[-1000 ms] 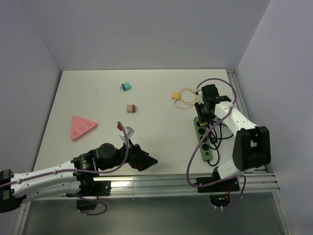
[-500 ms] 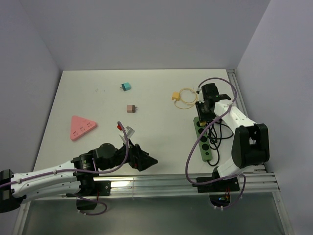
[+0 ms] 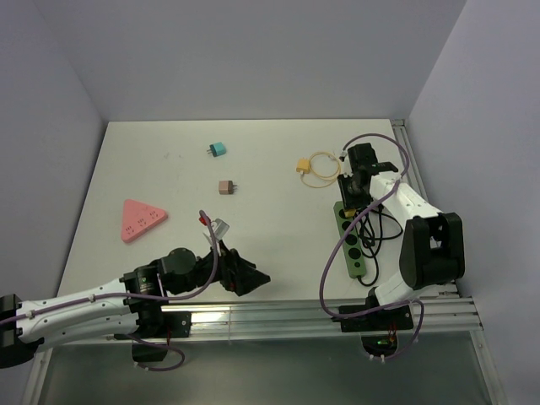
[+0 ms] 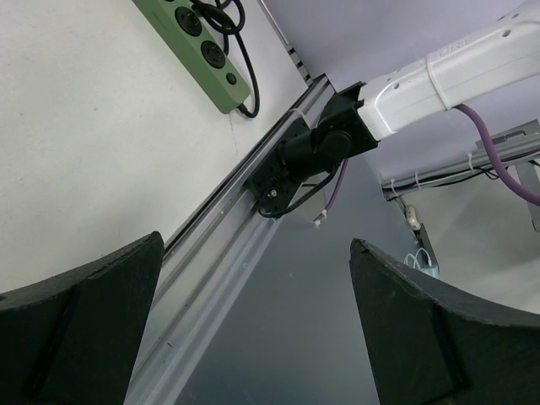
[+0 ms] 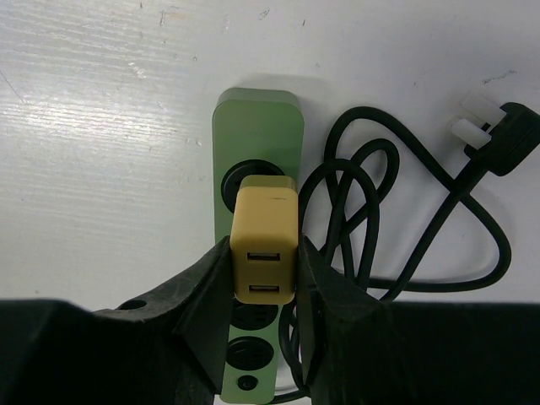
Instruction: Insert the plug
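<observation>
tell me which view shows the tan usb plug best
Right wrist view: the tan usb plug is centred and close, clamped in the right gripper over the green power strip. Top view: too small to make out. Left wrist view: only the strip shows.

You cannot see the prongs of the yellow plug. Its body covers them, so whether they sit in the green power strip is unclear. The fingers of the right tool hide part of the strip's near end. From above, the plug is too small to make out.
</observation>
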Action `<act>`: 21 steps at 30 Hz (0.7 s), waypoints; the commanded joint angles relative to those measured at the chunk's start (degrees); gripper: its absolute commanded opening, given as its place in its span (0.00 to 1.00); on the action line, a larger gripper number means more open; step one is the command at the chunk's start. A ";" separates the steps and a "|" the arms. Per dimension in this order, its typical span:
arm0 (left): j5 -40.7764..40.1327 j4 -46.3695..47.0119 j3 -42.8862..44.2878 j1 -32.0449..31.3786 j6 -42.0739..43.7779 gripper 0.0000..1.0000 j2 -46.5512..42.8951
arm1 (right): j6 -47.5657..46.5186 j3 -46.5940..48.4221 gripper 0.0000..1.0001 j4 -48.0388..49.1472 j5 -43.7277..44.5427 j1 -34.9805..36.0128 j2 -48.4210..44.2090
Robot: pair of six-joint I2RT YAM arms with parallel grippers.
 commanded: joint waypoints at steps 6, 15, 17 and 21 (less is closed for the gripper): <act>0.14 1.70 -0.24 0.02 -0.39 0.97 -1.13 | -1.52 -4.82 0.00 0.00 4.96 -0.54 6.35; 0.49 1.52 -0.41 0.02 -0.56 0.97 -1.92 | -3.37 -6.84 0.00 0.26 8.64 0.07 8.90; 0.49 1.52 -0.50 0.02 -0.65 0.97 -2.10 | -3.54 -7.29 0.00 0.35 9.70 0.07 9.68; 0.84 1.61 -0.41 0.02 -0.48 0.97 -2.01 | -3.81 -7.55 0.00 -0.18 11.11 0.25 12.41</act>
